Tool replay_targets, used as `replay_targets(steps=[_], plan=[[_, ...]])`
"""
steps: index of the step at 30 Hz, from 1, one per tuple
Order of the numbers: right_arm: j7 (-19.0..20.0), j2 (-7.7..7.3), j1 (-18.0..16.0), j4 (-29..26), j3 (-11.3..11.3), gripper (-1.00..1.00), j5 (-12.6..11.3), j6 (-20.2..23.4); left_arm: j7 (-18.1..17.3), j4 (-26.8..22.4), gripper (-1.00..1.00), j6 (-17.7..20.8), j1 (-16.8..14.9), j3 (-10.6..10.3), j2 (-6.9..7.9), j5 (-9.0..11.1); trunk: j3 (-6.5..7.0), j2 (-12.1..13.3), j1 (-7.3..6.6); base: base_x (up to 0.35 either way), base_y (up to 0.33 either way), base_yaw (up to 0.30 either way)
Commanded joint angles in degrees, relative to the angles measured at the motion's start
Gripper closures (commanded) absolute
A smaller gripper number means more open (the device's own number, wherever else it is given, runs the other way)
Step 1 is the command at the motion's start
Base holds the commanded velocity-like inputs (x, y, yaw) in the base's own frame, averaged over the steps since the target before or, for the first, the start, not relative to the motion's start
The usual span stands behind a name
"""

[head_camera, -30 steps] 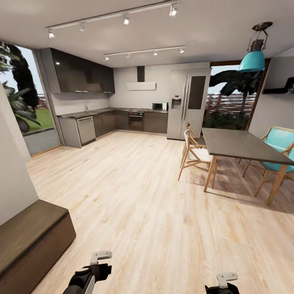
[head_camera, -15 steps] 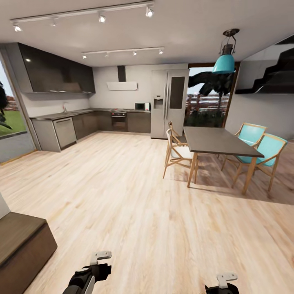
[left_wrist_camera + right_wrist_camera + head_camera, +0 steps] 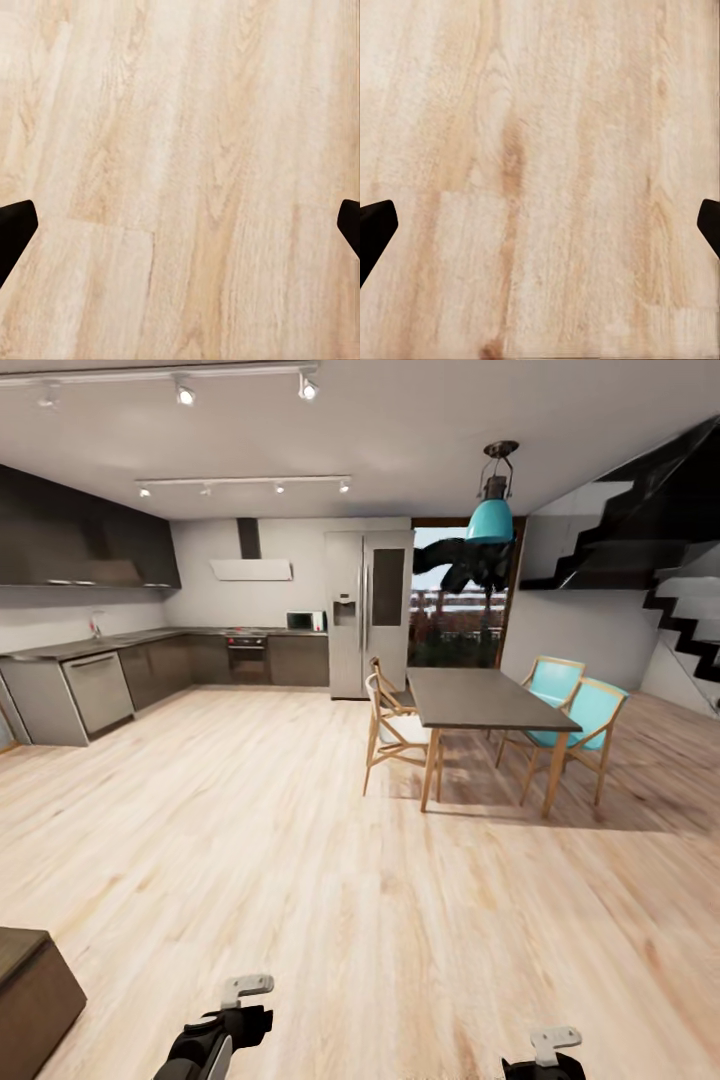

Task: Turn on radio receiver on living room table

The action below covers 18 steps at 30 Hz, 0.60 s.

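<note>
**Head view: in transit, radio not yet found**

Head view. Open room with a wood floor (image 3: 300, 840). Dark-cabinet kitchen (image 3: 150, 660) along the far wall, fridge (image 3: 368, 610) beside it. Dining table (image 3: 485, 700) with dark top and wooden legs stands right of centre, teal chairs (image 3: 575, 710) on its far side, teal lamp (image 3: 490, 520) above. Stairs (image 3: 660, 550) at far right. Corner of a brown bench (image 3: 25, 980) at lower left. Left gripper (image 3: 240, 1000) and right gripper (image 3: 550, 1050) sit low at the frame's lower edge, both over bare floor. No radio, sofa or grey low table here, so the living room lies elsewhere.

Left wrist view. Floor planks below; two dark fingertips (image 3: 15, 232) at opposite edges, spread wide, nothing between them.

Right wrist view. Same picture: fingertips (image 3: 375, 229) far apart over floor, holding nothing.

Judgement. Step in hand is the search and approach. Next move calls for turning the base away from the kitchen and dining area until the living room table comes into sight, then driving up to it.
</note>
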Motion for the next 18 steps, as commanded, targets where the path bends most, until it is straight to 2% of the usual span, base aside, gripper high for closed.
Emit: replay_targets(steps=[1,18], plan=[[0.0,-0.01,0.0,0.0,0.0,-1.00,0.0,0.0,0.0,0.0,-1.00,0.0,0.0,0.0,0.00,0.0,0.00,0.0,0.00,0.000,0.000,-0.279],[0.0,-0.01,0.0,0.0,0.1,-1.00,-0.1,-1.6,0.0,0.0,-1.00,0.0,0.0,0.0,-0.08,0.0,0.00,0.0,0.00,0.000,0.000,-0.279]])
